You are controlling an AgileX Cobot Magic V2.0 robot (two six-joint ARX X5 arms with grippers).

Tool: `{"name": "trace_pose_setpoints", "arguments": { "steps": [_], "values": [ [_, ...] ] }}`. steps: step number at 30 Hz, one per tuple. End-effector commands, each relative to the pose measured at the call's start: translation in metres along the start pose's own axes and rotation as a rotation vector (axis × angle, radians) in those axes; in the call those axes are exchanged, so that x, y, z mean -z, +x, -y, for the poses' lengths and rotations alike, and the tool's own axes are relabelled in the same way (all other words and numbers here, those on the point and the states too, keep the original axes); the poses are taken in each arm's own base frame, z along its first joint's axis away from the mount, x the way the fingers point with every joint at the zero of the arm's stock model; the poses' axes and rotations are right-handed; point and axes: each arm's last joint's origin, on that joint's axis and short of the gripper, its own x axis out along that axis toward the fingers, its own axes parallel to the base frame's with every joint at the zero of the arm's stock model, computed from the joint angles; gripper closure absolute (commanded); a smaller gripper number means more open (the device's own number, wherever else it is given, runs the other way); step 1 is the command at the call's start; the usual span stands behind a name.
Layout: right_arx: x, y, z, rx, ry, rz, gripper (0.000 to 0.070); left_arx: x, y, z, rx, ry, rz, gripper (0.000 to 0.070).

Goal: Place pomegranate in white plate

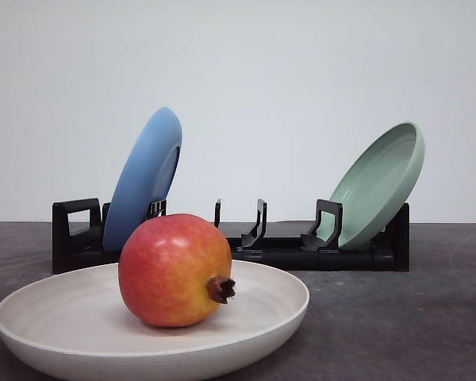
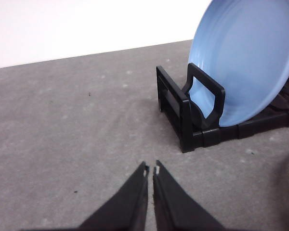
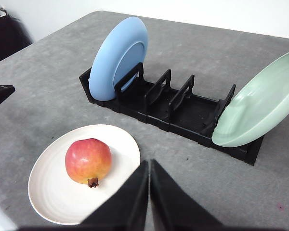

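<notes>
We are looking at the pomegranate (image 1: 174, 270) sitting inside the white plate (image 1: 282, 309), resting on the plate's shallow floor with its dark calyx pointing toward the front camera and a little to the right. The plate is lying flat on the grey table (image 1: 412, 317), just in front of a black dish rack (image 1: 262, 242). In that rack, a blue plate (image 1: 143, 178) is leaning at the left end and a pale green plate (image 1: 377, 186) is leaning at the right end, with the slots between them standing bare. Our left gripper (image 2: 151, 169) is hovering over the table near the rack's blue-plate end, its fingers pressed together on nothing. Our right gripper (image 3: 149, 163) is hanging beside the white plate, its fingers likewise drawn together, apart from the fruit.
</notes>
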Motion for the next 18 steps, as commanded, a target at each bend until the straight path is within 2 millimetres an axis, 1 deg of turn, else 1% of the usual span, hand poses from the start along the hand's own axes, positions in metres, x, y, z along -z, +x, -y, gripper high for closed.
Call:
{"name": "trace_pose_setpoints", "arguments": {
  "steps": [1, 9, 18],
  "values": [
    [-0.0024, -0.0008, -0.0013, -0.012, 0.006, 0.012, 0.0700, 0.0023, 0.0008, 0.0002, 0.000, 0.007, -0.001, 0.0700],
    [-0.0024, -0.0008, -0.0013, -0.012, 0.006, 0.012, 0.0700, 0.0034, 0.0008, -0.0016, -0.024, 0.003, -0.013, 0.0700],
    [-0.0024, -0.0008, -0.0013, -0.012, 0.006, 0.012, 0.0700, 0.0046, 0.0005, -0.0071, -0.129, -0.009, -0.031, 0.0700]
  ]
}}
